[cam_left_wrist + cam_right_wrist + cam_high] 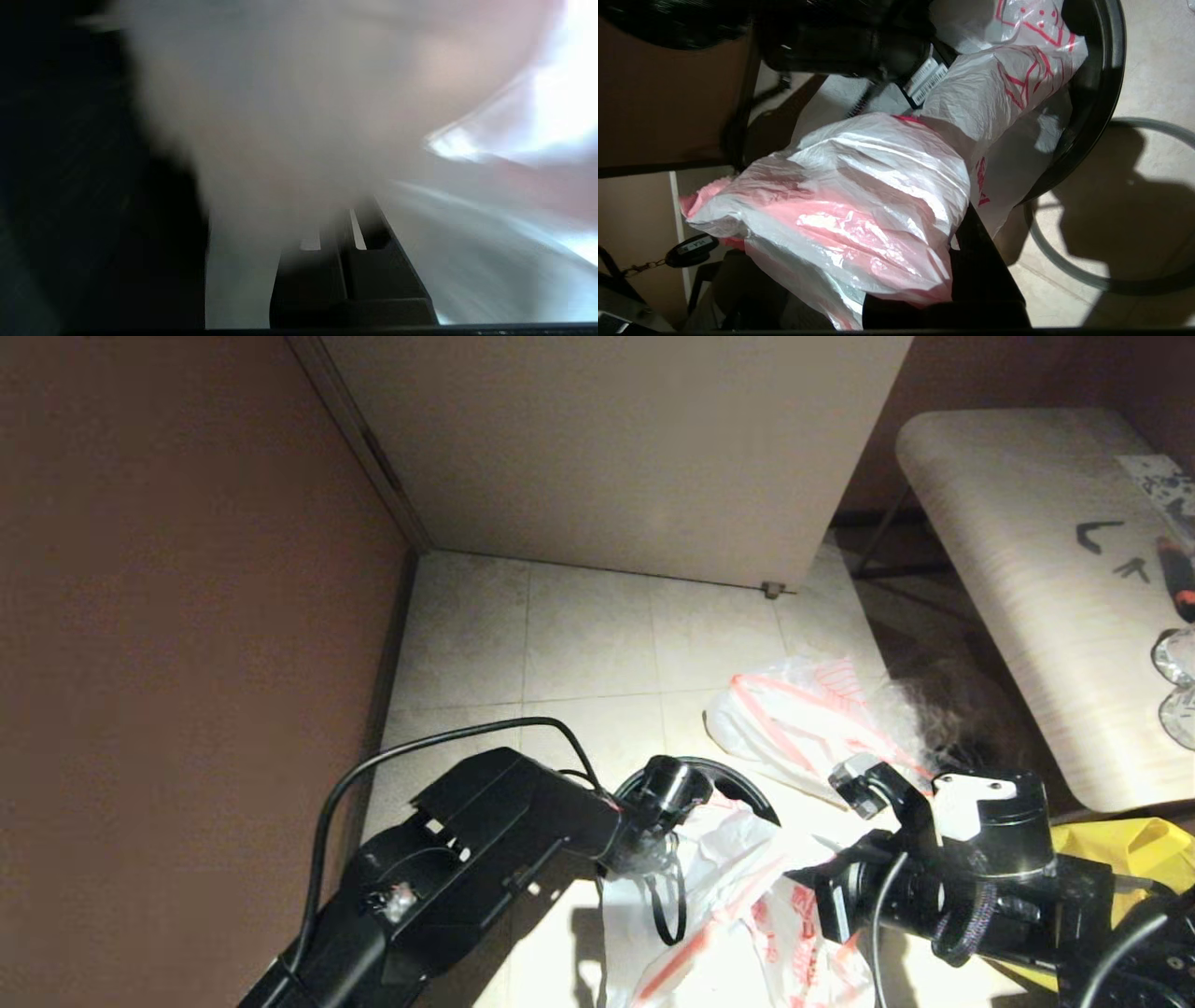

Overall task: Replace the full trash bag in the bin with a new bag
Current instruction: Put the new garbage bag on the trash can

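A hard light from behind me floods the floor tiles (597, 644) ahead and leaves the brown wall (177, 616) and the far corners dim. My arms throw sharp black shadows across the tiles below me. The plastic of the new bag (859, 205) glares white and pink close to my right wrist camera, and a heavy shadow lies beside the bin (1097, 93) there. My left wrist camera sees only a grey, unfocused smear of plastic with one blown-out patch at an edge.
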Controlling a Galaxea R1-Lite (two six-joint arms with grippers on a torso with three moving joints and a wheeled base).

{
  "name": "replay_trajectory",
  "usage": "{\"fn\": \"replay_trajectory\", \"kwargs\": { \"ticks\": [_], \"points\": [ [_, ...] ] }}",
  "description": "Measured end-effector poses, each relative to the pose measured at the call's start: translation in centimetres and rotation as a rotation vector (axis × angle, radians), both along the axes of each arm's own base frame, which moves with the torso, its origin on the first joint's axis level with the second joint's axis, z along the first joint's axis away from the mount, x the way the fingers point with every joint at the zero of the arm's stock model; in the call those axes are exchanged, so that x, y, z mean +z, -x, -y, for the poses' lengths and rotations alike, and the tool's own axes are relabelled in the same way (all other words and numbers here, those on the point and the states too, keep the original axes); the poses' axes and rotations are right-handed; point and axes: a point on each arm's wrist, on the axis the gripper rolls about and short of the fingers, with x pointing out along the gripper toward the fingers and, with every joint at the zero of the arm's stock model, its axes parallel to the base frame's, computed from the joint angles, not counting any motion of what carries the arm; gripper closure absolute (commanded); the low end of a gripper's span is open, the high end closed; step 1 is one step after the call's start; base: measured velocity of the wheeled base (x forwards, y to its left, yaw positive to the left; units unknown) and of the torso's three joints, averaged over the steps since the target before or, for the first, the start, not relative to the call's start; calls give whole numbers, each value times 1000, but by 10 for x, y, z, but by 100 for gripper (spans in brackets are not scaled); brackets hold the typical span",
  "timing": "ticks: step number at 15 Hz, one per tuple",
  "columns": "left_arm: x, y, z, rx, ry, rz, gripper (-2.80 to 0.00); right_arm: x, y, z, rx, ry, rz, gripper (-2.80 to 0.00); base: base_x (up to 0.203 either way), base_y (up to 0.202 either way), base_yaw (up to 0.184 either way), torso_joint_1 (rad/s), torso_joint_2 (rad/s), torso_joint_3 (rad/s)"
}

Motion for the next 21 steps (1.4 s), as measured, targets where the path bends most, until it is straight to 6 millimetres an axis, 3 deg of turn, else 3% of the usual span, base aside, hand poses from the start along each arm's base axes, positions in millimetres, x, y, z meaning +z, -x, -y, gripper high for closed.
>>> {"fn": "replay_trajectory", "kwargs": {
  "ticks": [3,6,10,13,18,21],
  "points": [
    [35,20,-22,29,96,26,0,-4,3,3,-2,4,-24,0,0,0,0,0,0,0],
    [57,41,-59,91,160,27,0,-3,-3,0,-5,-2,-13,0,0,0,0,0,0,0],
    [70,84,-113,148,231,58,0,11,-17,-9,-51,0,28,0,0,0,0,0,0,0],
    [77,113,-140,176,328,129,0,29,-34,-24,-154,2,99,0,0,0,0,0,0,0],
    [102,150,-160,129,514,199,0,53,-71,-50,-273,-1,190,0,0,0,0,0,0,0],
    [116,168,-168,133,610,168,0,48,-81,-58,-268,37,201,0,0,0,0,0,0,0]
  ]
}}
